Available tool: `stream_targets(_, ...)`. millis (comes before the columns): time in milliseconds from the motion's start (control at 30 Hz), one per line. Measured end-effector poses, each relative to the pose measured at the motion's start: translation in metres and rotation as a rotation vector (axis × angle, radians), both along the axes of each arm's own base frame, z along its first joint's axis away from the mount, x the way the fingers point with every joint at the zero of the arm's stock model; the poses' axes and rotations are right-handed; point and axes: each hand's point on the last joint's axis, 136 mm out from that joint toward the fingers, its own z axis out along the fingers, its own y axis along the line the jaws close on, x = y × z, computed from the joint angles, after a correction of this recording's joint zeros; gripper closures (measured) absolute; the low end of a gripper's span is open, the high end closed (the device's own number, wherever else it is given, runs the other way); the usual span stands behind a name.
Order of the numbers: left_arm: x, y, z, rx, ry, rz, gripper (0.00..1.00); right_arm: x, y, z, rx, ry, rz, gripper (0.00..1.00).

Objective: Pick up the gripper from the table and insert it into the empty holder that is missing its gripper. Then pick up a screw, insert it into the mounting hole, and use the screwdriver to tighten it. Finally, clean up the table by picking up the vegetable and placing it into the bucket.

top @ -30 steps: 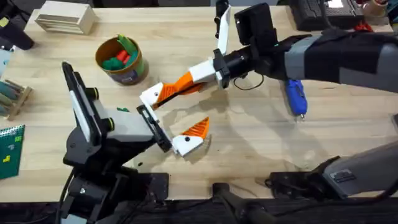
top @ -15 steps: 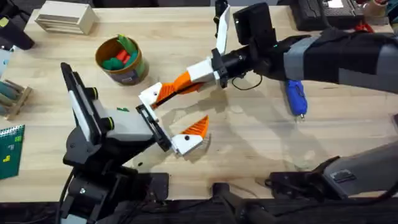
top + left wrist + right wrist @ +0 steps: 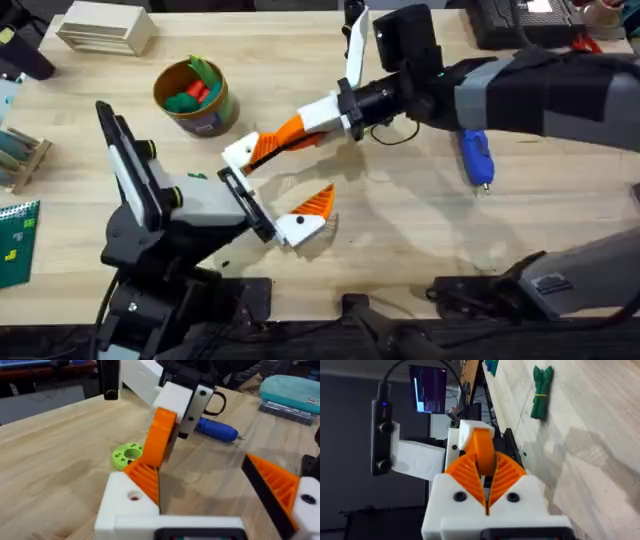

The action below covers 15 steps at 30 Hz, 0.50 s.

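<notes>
The gripper [image 3: 288,134], an orange ribbed wedge, is clamped in my right hand [image 3: 272,142] and pressed against the white holder [image 3: 240,152] on my left hand [image 3: 262,187], whose fingers stand spread apart. Beyond them, the bucket [image 3: 212,112] (tan, yellow-rimmed) holds green and red toy pieces. The vegetable [image 3: 197,176] lies on the tabletop [image 3: 400,220] just beside my left arm. My right hand has edged slightly closer since a second ago.

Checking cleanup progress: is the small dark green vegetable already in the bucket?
No. In the overhead view the vegetable lies on the table, below the bucket and apart from it.
</notes>
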Motion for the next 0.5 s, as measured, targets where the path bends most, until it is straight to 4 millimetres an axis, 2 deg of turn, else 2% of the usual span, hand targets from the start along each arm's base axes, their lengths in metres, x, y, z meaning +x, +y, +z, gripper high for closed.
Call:
stream_targets(300,0.0,0.0,0.0001,0.0,0.0,0.0,0.013,0.0004,0.0002,0.0004,0.002,-0.004,0.0,0.981)
stream_targets(433,-0.0003,-0.0002,0.0001,0.0,-0.001,-0.002,0.013,-0.0001,0.0003,0.0006,0.002,-0.001,0.001,0.865)
stream_targets(500,-0.0047,-0.0034,0.0003,-0.001,-0.001,-0.033,0.014,-0.0023,0.0024,0.0007,0.003,-0.004,0.008,0.774)
